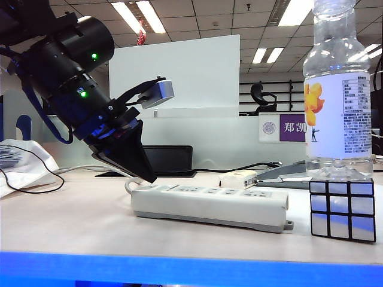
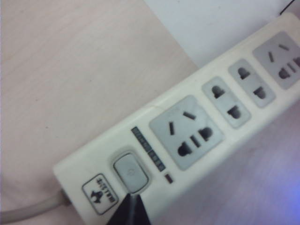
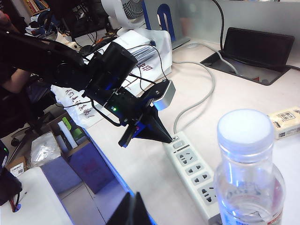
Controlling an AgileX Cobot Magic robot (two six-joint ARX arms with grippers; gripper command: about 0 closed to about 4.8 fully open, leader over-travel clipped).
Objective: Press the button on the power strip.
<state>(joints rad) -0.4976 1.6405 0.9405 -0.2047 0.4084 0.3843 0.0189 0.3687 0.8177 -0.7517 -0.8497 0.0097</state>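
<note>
The pale wood-grain bench (image 1: 72, 221) under the left gripper (image 1: 149, 177) has a blue front edge. Behind that gripper stands a white partition panel (image 1: 197, 72). High above it, long fluorescent ceiling lights (image 1: 140, 17) run across a tiled office ceiling. Farther back, beyond the panel, there is a black office chair (image 1: 262, 95) and a purple-and-white name sign (image 1: 284, 128). Seen from the right gripper (image 3: 133, 211), a white desk fan (image 3: 130, 7) stands at the far side, and an open cardboard box (image 3: 65, 136) sits below the bench edge.

right tool (image 3: 133, 211) cut off by frame edge, bottle (image 1: 338, 84) top cropped
</note>
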